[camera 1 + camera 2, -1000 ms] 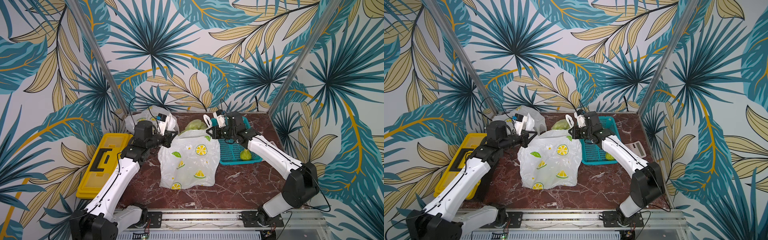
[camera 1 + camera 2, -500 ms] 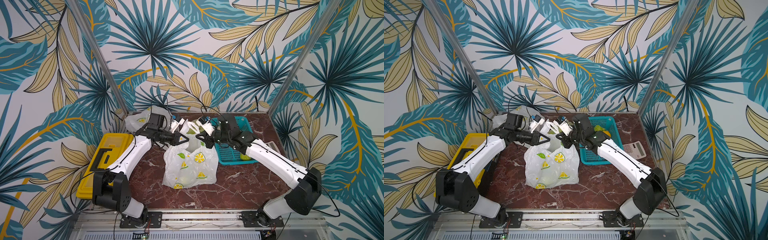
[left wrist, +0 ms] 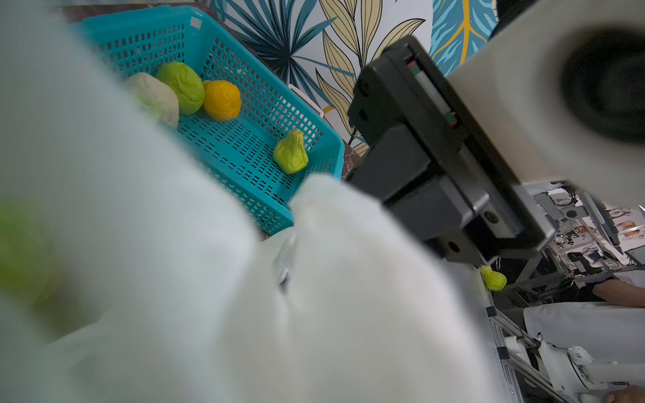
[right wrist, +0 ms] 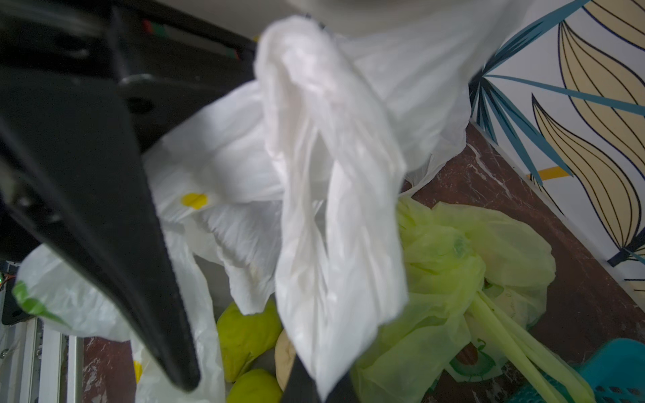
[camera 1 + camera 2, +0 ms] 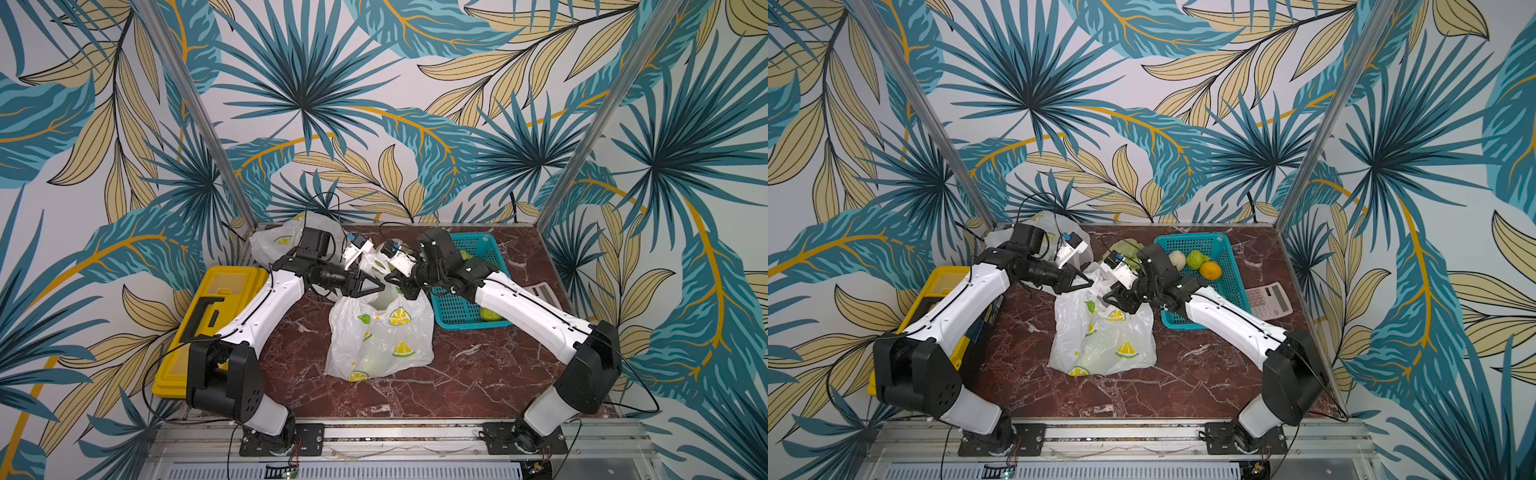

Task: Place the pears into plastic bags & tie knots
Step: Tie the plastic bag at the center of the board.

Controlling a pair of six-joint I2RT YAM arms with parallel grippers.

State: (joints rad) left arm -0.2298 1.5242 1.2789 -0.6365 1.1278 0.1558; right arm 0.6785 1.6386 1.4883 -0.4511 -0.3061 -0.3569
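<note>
Teal basket point(image 5: 1227, 286) back right, orange fruit point(image 5: 1210, 270) inside; calculator point(image 5: 1268, 300) beside; yellow case point(image 5: 226, 286) left.

Both arms reach inward (right fingers point(image 5: 409, 291) pinched closed).

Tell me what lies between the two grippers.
The white lemon-print bag's bunched handle hangs there, shown in the right wrist view and both top views.

Left pincer point(image 5: 377, 286) and right pincer point(image 5: 391, 278) drawn together from wide apart; white bag point(image 5: 380, 336) bunched narrower.
</note>
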